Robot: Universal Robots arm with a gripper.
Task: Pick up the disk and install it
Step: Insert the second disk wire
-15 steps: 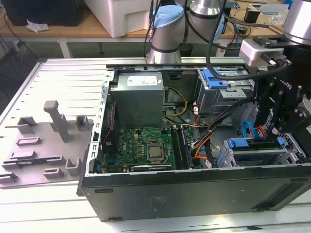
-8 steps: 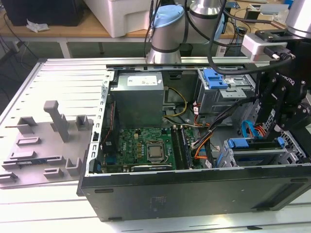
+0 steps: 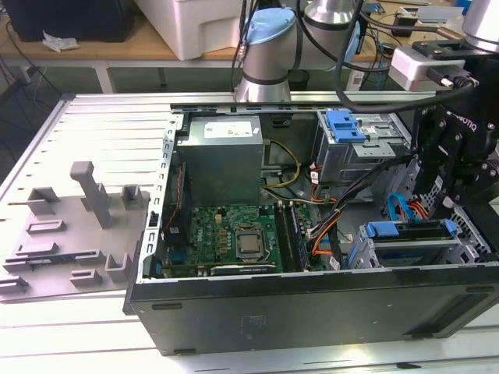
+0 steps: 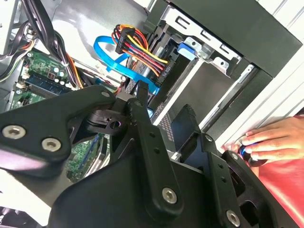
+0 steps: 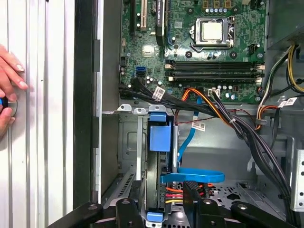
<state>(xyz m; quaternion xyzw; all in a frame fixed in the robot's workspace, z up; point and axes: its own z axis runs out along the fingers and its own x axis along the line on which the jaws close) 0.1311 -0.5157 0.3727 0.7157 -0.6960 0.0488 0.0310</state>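
The disk [image 3: 407, 232] is a silver drive with blue rails, lying in the lower drive cage at the case's front corner on the exterior view's right. In the first wrist view the disk [image 5: 158, 135] appears edge-on as a blue strip inside the cage. My gripper [image 3: 446, 204] hangs just above its right end. In the first wrist view the gripper [image 5: 166, 191] straddles the disk's near end, open, with red wires showing in the gap beside one finger [image 5: 191, 189]. In the second wrist view the gripper [image 4: 164, 108] stands over the cage.
The open computer case [image 3: 312, 312] holds a motherboard [image 3: 234, 234], power supply [image 3: 222, 156] and cable bundles [image 5: 223, 118]. A blue bracket [image 3: 343, 125] tops the upper cage. A grey fixture tray [image 3: 70, 234] lies at the exterior view's left. A person's hand [image 5: 9, 80] rests beside the case.
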